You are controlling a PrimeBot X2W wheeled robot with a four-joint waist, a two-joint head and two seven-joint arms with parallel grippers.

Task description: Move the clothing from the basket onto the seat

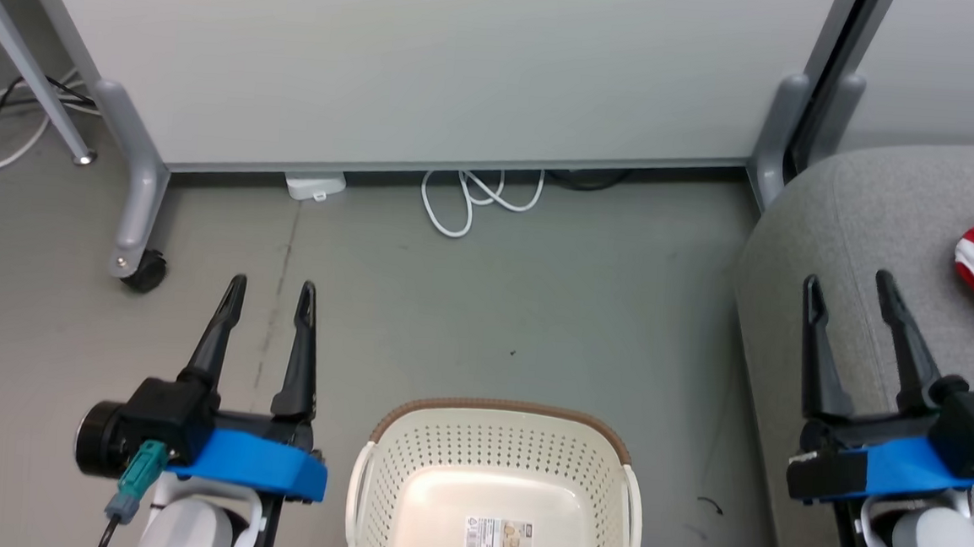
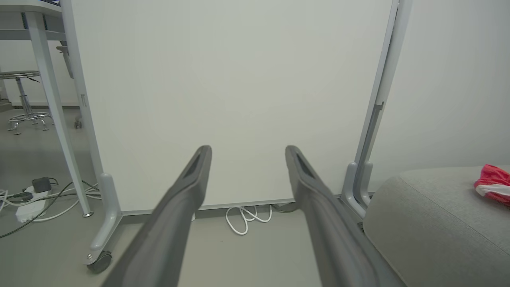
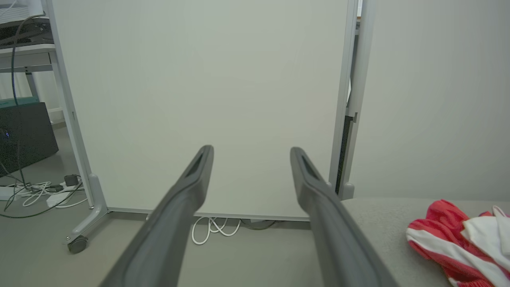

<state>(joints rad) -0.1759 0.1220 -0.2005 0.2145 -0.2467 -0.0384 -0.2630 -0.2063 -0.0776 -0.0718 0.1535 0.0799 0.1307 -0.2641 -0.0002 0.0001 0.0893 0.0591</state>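
The head camera looks steeply down from above and behind both arms at the grey floor (image 1: pixel 536 293). The basket (image 1: pixel 441 465) is cut off by its bottom edge and the white panel (image 1: pixel 424 58) runs across the top. Each wrist camera sits low, just behind its own fingers, facing almost level at that panel. The one on the left pincer (image 2: pixel 248 148) has the sofa (image 2: pixel 430 207) off to its right. The one on the right pincer (image 3: pixel 251 148) is nearer the sofa, with the red clothing (image 3: pixel 446 235) large at its lower right. All three share the panel, the looped white cable (image 1: pixel 466 200) at its foot, the sofa corner and the red clothing.
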